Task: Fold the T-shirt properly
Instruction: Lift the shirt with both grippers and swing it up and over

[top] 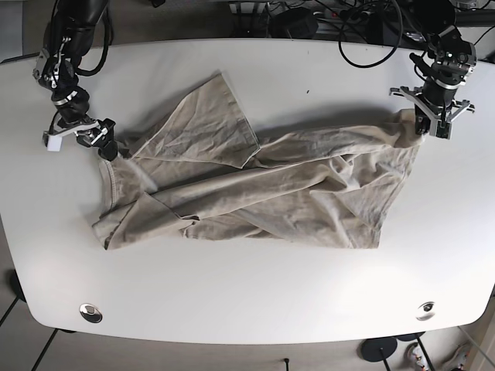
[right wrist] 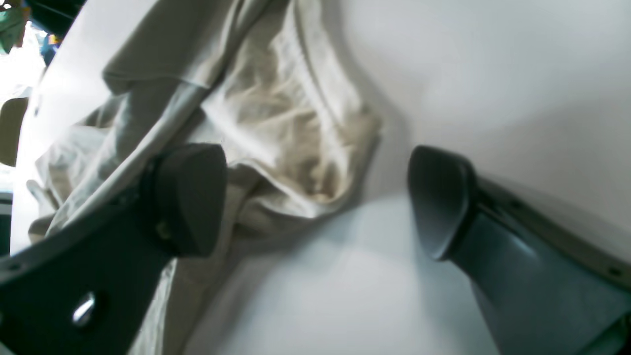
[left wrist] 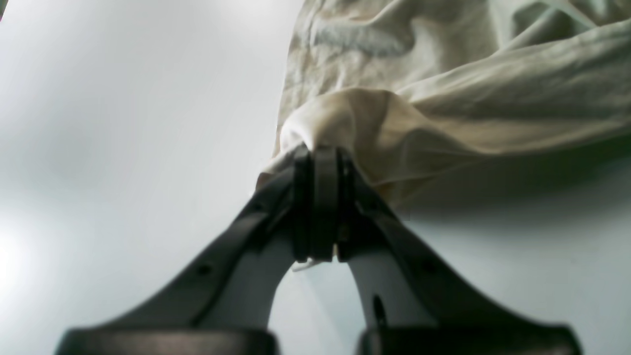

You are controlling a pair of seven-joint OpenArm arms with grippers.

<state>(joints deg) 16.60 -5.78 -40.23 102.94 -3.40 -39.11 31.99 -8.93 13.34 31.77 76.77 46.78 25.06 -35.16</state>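
Shirt position: one beige T-shirt [top: 255, 189] lies crumpled and half-spread on the white table [top: 247, 301], filling the middle of it.
Long axis: the shirt runs side to side across the base view, from one arm to the other; a loose flap sticks up toward the far edge, left of centre.
Left gripper: the left gripper [left wrist: 318, 158] has its jaws pressed together on a bunched corner of the shirt; in the base view this corner sits at the far right end and looks lifted a little off the table.
Right gripper: the right gripper [right wrist: 315, 197] has its jaws wide apart and holds nothing; one finger [right wrist: 190, 195] is over the cloth, the other over bare table.
Key relation: the shirt's edge lies between the right jaws, nearer the left-hand finger in that wrist view, with the hem crossing the gap. In my judgement a short reach toward the cloth would let the jaws close on that end.
Nearer arm: each arm is at its own end of the shirt; only the right one lacks a grip.
Fold state: not yet folded, many wrinkles and overlaps.
Count: one shirt, one table, two grippers.
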